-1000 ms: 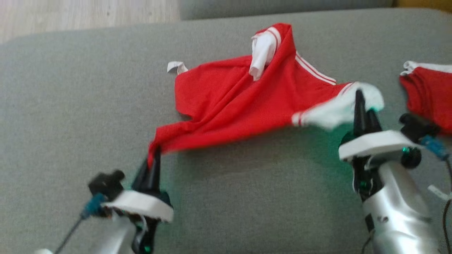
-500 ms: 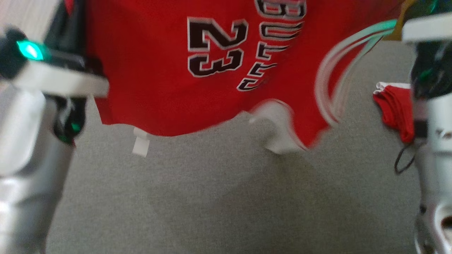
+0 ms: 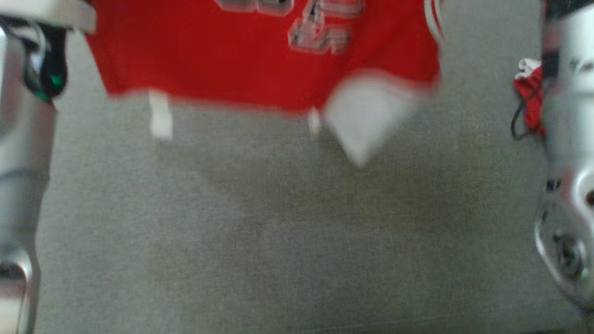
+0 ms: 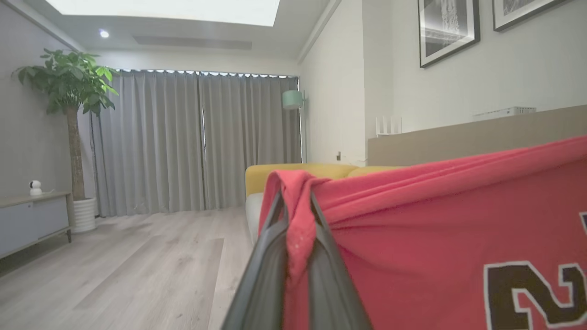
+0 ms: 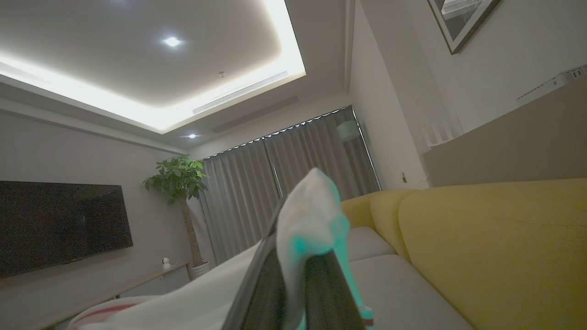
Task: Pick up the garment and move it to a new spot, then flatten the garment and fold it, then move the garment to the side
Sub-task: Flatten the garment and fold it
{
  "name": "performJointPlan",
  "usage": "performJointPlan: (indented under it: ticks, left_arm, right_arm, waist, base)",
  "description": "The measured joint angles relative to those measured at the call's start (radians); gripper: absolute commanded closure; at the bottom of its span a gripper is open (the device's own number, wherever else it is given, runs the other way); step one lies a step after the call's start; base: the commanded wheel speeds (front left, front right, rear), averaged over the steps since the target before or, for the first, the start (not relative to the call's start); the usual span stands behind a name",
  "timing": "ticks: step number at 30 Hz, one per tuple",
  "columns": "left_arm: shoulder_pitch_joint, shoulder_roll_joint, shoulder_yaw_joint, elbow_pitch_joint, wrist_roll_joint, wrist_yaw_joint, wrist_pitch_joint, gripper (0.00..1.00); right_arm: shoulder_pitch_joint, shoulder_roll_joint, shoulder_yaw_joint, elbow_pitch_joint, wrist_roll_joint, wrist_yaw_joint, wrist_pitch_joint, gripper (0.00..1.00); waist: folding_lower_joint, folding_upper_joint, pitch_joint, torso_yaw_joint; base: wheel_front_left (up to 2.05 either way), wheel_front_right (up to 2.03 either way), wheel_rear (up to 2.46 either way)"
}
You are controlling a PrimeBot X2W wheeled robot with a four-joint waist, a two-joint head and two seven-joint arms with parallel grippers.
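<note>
You're on the pick-up-and-move step: the red jersey [image 3: 260, 51] hangs at 12 o'clock in the head view, above the grey sofa seat [image 3: 278, 241]. Your left gripper [image 4: 296, 215] is clamped on a bunched red corner, and your right gripper [image 5: 305, 256] is pinched on a white piece of it. Next, I'd guess you carry it clear of the other red garment [image 3: 529, 99] at 3 o'clock, then lower it spread out, without loosening either pinch early.

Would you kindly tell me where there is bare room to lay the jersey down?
The cushion below the hanging jersey, between the left arm and right arm, is bare. Crowded at the right edge: another red garment lies by that arm.
</note>
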Motion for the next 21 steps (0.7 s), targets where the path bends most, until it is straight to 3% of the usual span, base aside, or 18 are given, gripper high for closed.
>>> performJointPlan:
  ticks: [5,9,14,21]
  left_arm:
    - [-0.135,-0.014,0.037,0.058,0.036,0.009,-0.066,1.0]
    - [-0.128,-0.046,0.06,0.094,0.036,0.002,-0.072,1.0]
    - [0.046,-0.1,0.118,0.092,0.027,-0.011,-0.072,1.0]
    - [0.542,-0.254,0.196,0.13,0.007,-0.041,-0.071,1.0]
  right_arm:
    - [-0.159,0.006,-0.062,0.08,-0.065,0.0,-0.05,1.0]
    - [-0.137,0.01,-0.08,0.097,-0.06,0.0,-0.053,1.0]
    - [0.034,0.014,-0.057,0.05,-0.008,0.0,-0.053,1.0]
    - [0.553,0.031,-0.014,-0.035,0.172,0.0,-0.052,1.0]
  waist:
    - [-0.0001,0.0,0.064,-0.02]
    - [-0.0001,0.0,0.087,-0.034]
    - [-0.0003,0.0,0.089,-0.034]
    - [-0.0005,0.0,0.045,-0.036]
  base:
    - [0.0,0.0,0.0]
    - [0.0,0.0,0.0]
    - [0.0,0.0,0.0]
    - [0.0,0.0,0.0]
